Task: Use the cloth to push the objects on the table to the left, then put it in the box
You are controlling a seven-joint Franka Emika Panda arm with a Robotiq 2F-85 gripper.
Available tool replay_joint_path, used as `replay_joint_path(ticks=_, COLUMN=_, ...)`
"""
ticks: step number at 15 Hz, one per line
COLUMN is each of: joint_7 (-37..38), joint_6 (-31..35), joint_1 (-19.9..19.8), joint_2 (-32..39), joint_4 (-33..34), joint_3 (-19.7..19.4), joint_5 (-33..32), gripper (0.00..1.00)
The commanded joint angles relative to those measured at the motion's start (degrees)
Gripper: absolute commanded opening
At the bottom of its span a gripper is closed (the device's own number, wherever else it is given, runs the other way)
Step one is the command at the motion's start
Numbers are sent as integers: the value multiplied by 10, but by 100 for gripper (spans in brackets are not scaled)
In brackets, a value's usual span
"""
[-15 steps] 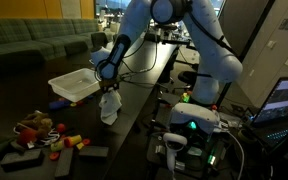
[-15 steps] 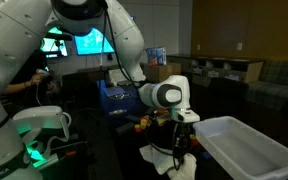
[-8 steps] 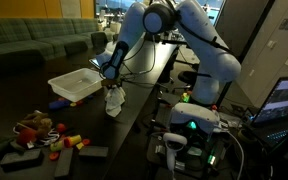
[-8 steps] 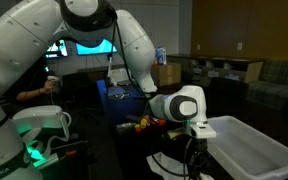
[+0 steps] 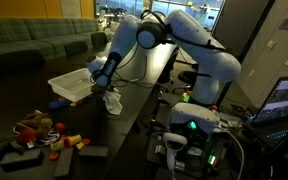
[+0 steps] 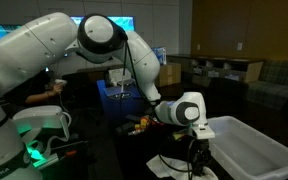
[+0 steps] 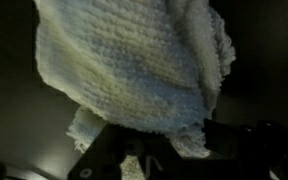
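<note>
The white arm fills the upper middle of the frame in an exterior view, bending down and leftward toward the centre. In the opposite view it sweeps in from the upper left, and its round wrist sits just left of the box.

Below it the long dark bench runs from lower left to upper centre.

On the bench, left of centre, stands the white box, open at the top. From the other side it takes up the lower right corner.

The cloth hangs from the jaws near the middle of the frame, just right of the box's near corner. It is a pale, bunched lump drooping toward the bench. Its lower end touches the surface.

In the wrist view the cloth covers most of the upper and middle frame. It is cream-white with a nubby, knitted texture, folded over itself, and has a ragged edge on the right. The dark jaws come up from the bottom edge and are clamped on its lower fold.

In the lower left corner of the frame lies a huddle of small toys, with a few orange and red pieces beside them, well apart from the cloth.
</note>
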Motion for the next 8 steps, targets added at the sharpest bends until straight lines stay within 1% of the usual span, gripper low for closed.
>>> replay_joint_path(ticks=1, joint_7=17, joint_6=-13, joint_1=-6, joint_2=53, joint_4=84, joint_3=11, joint_5=9, gripper=14)
replay_joint_path(ticks=8, joint_7=12, joint_6=-4, joint_1=0, joint_2=70, joint_4=134, joint_3=35, joint_5=9, gripper=14)
